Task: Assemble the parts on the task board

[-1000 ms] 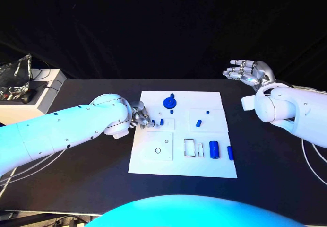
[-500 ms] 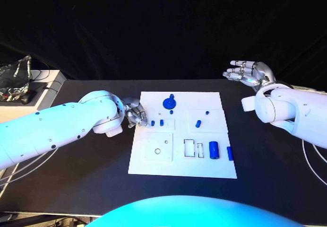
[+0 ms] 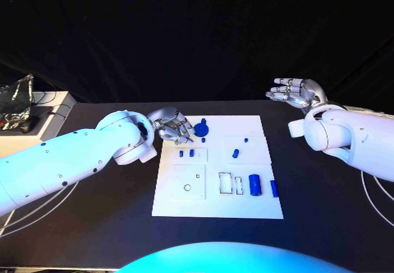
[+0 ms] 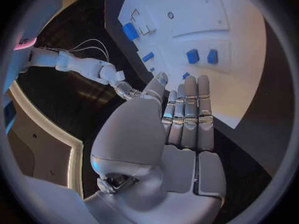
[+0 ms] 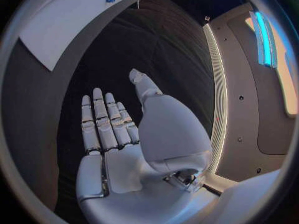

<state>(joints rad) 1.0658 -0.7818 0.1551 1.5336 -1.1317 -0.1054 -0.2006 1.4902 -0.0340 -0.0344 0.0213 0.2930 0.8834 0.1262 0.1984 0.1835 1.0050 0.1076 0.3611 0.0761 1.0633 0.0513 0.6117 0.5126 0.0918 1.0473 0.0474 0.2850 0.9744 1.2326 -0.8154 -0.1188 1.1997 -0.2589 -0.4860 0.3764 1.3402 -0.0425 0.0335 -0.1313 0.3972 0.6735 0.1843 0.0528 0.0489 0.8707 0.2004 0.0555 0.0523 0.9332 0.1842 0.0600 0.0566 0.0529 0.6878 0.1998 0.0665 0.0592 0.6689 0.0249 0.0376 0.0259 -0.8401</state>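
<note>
Task board: the white task board (image 3: 246, 199) is a flat rectangular plate lying in the middle of the black table (image 3: 98, 222), its long side running away from the robot. Faint outlines divide it into panels; one near panel has a small round hole (image 3: 187, 187), and beside it sit two narrow rectangular slots (image 3: 230, 182).
Parts: small blue pieces. A round disc with a stub (image 3: 202, 128) sits near the far edge of the board. Two short pegs (image 3: 186, 153) stand side by side in a panel below it. A small slanted piece (image 3: 236, 152) lies right of them. A larger cylinder (image 3: 256, 185) and a thin bar (image 3: 274, 188) lie near the right edge, just apart.
Left hand: the left hand (image 3: 174, 126) hovers at the far left corner of the board, close to the disc. Its fingers (image 4: 190, 109) lie straight and together, and it holds nothing.
Right hand: the right hand (image 3: 297, 91) is raised beyond the board's far right corner, well apart from it, palm open, fingers (image 5: 99, 119) extended, holding nothing.
</note>
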